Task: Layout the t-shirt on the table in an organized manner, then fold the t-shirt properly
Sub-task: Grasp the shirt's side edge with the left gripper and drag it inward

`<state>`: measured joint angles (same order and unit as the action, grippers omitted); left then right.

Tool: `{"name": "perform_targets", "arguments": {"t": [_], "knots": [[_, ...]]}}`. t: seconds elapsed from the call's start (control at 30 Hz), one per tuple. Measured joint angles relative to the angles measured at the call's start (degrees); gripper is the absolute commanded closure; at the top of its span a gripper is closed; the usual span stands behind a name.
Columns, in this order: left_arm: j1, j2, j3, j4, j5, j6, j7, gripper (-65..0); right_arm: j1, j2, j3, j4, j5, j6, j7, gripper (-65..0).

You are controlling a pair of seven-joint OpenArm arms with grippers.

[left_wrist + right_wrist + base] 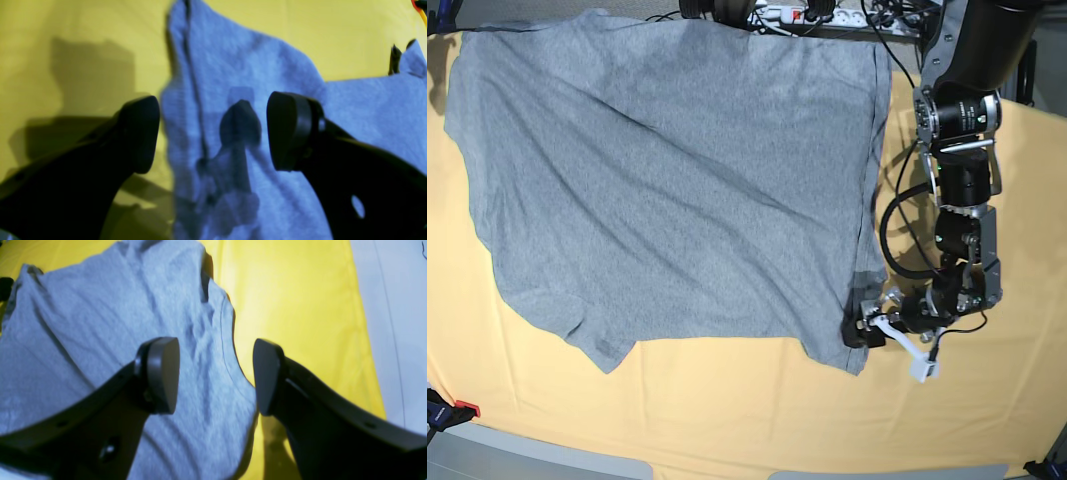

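Observation:
The heather-grey t-shirt [667, 190] lies spread over the table [727, 410] with a plain side up; no lettering shows. My left gripper [862, 330] is at the shirt's near right corner. In the left wrist view the left gripper [213, 131] is open, low over the shirt [233, 83], its fingers straddling a seam by the edge. In the right wrist view my right gripper [215, 375] is open and empty above a curved edge of the shirt [100, 323], one finger over cloth and one over the table [293, 306]. Only a bit of the right arm shows in the base view, at the top left edge.
A power strip with cables [777, 12] runs along the table's back edge. A red clamp [462, 408] sits at the front left corner. Pale floor [393, 323] lies past the table's edge in the right wrist view.

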<state>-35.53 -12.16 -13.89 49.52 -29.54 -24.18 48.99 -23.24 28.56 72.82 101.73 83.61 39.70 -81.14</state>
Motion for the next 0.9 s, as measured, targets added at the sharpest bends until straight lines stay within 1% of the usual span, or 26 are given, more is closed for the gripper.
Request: {"name": "perform_targets", "arguments": {"t": [0.17, 0.23, 0.3, 0.33, 0.37, 0.4, 0.47, 0.53, 0.57, 0.6, 0.7, 0.77, 0.83, 0.9], "knots": [[0.00, 0.26, -0.02, -1.95, -0.48, -0.13, -0.17, -49.4, 0.87, 0.00, 0.00, 0.00, -0.04, 0.00, -0.04, -36.8], [0.48, 0.26, 0.11, -1.95, -1.18, -0.70, -0.44, -49.4, 1.18, 0.00, 0.04, 0.00, 0.00, 0.00, -0.13, -36.8], [1.36, -0.02, 0.94, -1.92, -3.41, -3.17, 0.33, -49.0, 2.45, -0.02, 0.04, 0.00, -0.04, 0.00, -0.17, -36.8], [1.77, -0.07, 1.57, -1.92, -5.11, -4.66, 1.22, -47.7, 3.21, 0.00, 0.07, 0.00, -0.02, 0.00, -0.15, -36.8], [2.08, -0.09, 2.38, -1.92, -6.58, -6.36, 2.38, -44.6, 4.00, 0.02, 0.07, 0.00, -0.02, 0.00, -0.13, -36.8], [2.36, -0.13, 3.41, -1.90, -7.96, -7.39, 3.48, -39.5, 4.46, -0.02, 0.04, 0.00, -0.02, 0.00, -0.13, -36.8], [2.89, -0.17, 5.60, -1.88, -9.73, -9.22, 5.29, -25.4, 5.29, 0.00, 0.04, 0.00, 0.00, 0.00, -0.13, -36.8], [3.32, -0.04, 7.30, -1.88, -10.71, -9.33, 6.43, -10.4, 5.99, -0.02, 0.04, 0.00, -0.07, 0.00, -0.15, -36.8], [3.32, 0.00, 7.96, -1.90, -11.02, -9.35, 6.97, -4.2, 6.36, -0.02, 0.04, 0.00, -0.07, 0.00, -0.17, -36.8], [3.30, 0.02, 8.26, -1.90, -11.21, -9.33, 7.63, 0.0, 6.88, 0.00, 0.07, 0.00, -0.07, 0.00, -0.15, -36.8], [3.13, -0.09, 8.26, -1.90, -13.20, -9.33, 9.79, 0.0, 8.15, 0.00, 0.04, 0.00, -0.02, 0.00, -0.15, -36.8], [2.82, -0.28, 8.26, -1.90, -15.54, -10.12, 13.09, 0.0, 9.03, 0.00, 0.07, 0.00, -0.07, 0.00, -0.15, -36.8], [2.64, -0.37, 8.26, -1.95, -19.82, -12.50, 19.30, 0.0, 10.08, -0.02, 0.07, 0.00, -0.07, 0.00, -0.15, -36.8], [2.67, -0.35, 8.31, -2.03, -28.35, -15.30, 27.39, 0.0, 11.10, 0.00, 0.07, 0.00, -0.04, 0.00, -0.15, -36.8]]}}
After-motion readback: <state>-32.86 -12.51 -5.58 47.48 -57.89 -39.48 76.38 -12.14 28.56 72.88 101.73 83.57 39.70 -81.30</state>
